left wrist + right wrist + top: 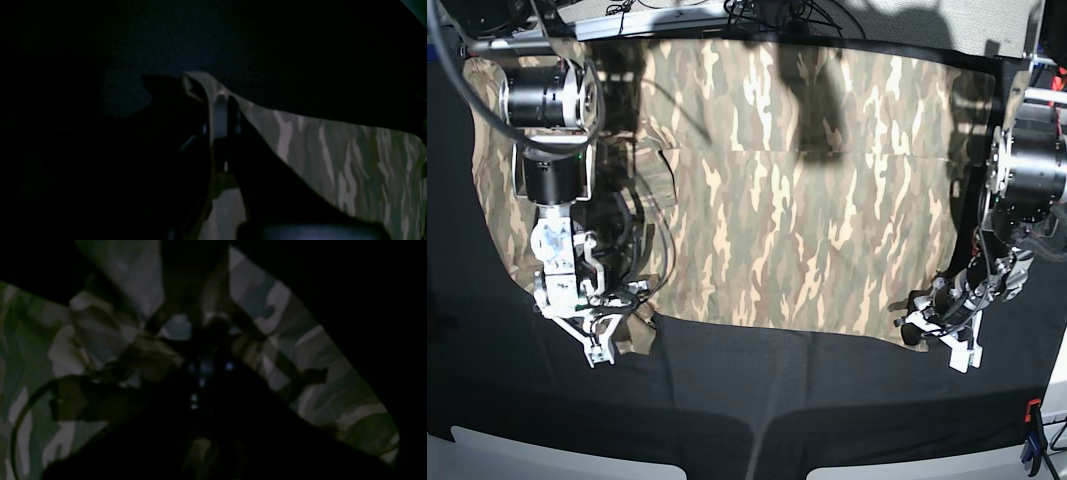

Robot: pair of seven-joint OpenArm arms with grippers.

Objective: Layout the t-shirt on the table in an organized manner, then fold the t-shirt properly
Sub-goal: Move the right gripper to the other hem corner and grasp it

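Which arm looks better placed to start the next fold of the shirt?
Neither alone. The left pincer and the right pincer are each shut on a near corner of the t-shirt, so lifting that edge together looks likeliest.

T-shirt (797,220): soft fabric, camouflage streaks in tan, beige, brown and olive. Spread broad and mostly flat across the far half of the worktop, a horizontal crease running through its upper part; near hem slightly uneven, both near corners puckered and lifted.

Worktop (757,400): matte black cloth cover, bare along the near side, light corners showing at the front edge.
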